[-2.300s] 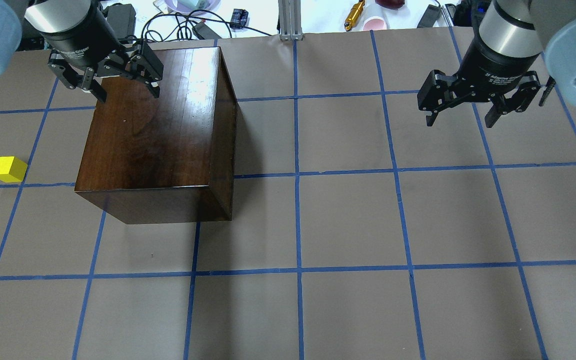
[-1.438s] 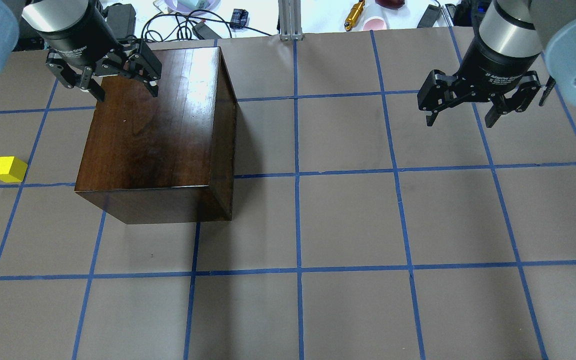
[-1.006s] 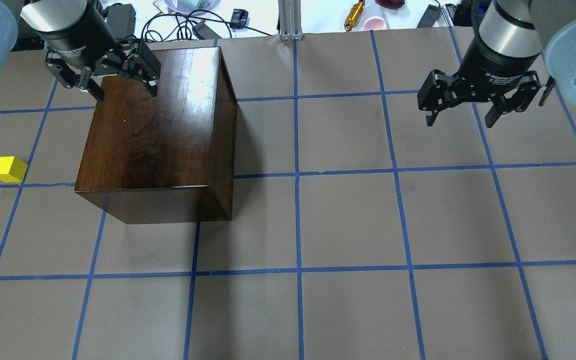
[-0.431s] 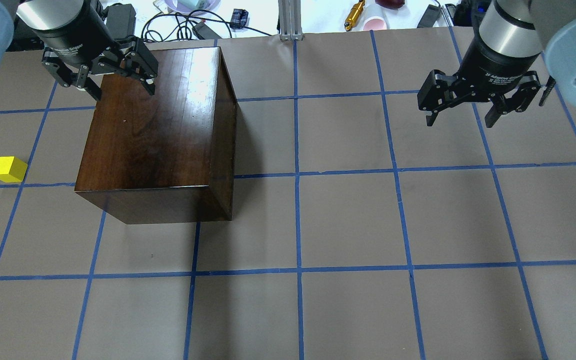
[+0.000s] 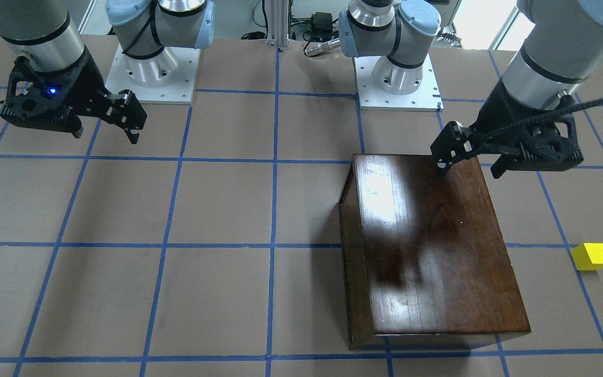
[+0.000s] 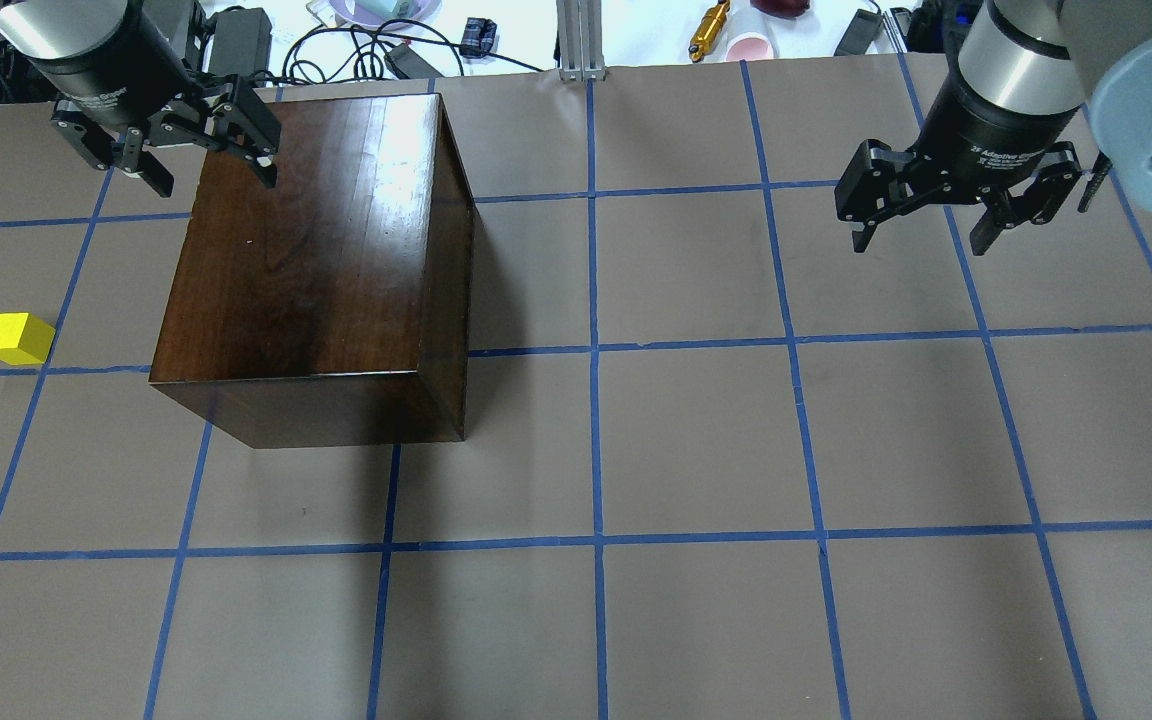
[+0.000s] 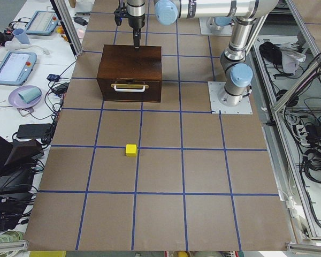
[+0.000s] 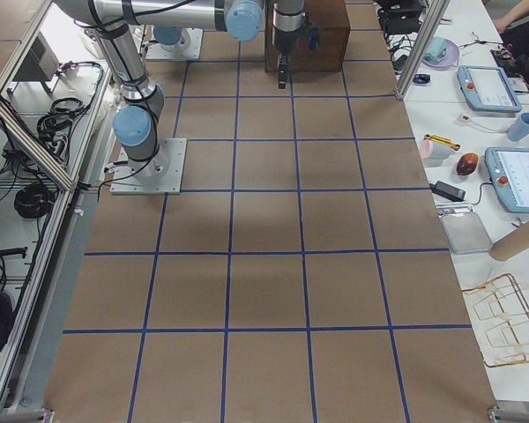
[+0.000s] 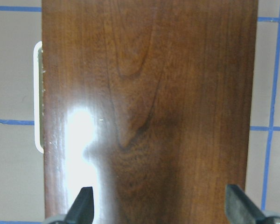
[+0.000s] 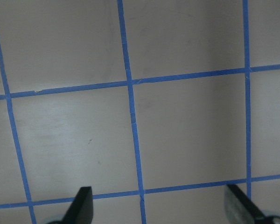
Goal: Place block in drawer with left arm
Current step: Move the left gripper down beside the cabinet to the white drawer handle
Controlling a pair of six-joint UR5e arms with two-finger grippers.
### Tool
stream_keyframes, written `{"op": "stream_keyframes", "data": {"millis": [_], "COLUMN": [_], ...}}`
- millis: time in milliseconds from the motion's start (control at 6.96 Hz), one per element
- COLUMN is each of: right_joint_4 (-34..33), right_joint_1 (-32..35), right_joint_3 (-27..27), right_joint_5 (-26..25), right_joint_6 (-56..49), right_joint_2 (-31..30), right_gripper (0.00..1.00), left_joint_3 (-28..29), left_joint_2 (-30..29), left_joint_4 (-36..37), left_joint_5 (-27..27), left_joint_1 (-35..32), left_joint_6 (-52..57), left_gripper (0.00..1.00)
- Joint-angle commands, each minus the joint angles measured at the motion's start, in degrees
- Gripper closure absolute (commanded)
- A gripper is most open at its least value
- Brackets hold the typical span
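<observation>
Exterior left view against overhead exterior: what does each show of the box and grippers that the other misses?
Only exterior left shows the drawer front, shut, with its pale handle. Only overhead exterior shows the right gripper, open over the table. Both show the block lying on the table apart from the box, and the left gripper above the box; overhead shows it open.

We note a table [image 6: 696,440] papered brown and gridded with blue tape [image 6: 594,300]. Beyond its far edge lie black cables [image 6: 351,45], a gold cylinder [image 6: 709,30] and a pink cup [image 6: 751,46].
</observation>
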Motion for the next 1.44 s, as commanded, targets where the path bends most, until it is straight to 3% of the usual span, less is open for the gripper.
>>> {"op": "stream_keyframes", "data": {"millis": [0, 288, 862, 1294], "right_joint_4": [0.0, 0.0, 0.0, 0.0], "right_joint_1": [0.0, 0.0, 0.0, 0.0], "right_joint_3": [0.0, 0.0, 0.0, 0.0], "right_joint_5": [0.0, 0.0, 0.0, 0.0], "right_joint_6": [0.0, 0.0, 0.0, 0.0], "right_joint_2": [0.0, 0.0, 0.0, 0.0], "right_gripper": [0.0, 0.0, 0.0, 0.0], "left_joint_3": [-0.1, -0.09, 0.52, -0.09], "left_joint_2": [-2.52, -5.24, -10.61, -12.9], "left_joint_4": [1.47, 3.23, 7.63, 7.02], "left_joint_5": [-0.61, -0.62, -1.14, -12.02], "left_joint_1": [6.76, 12.57, 18.11, 21.28], "left_joint_6": [5.3, 8.65, 18.39, 20.43], "left_gripper": [0.0, 0.0, 0.0, 0.0]}}
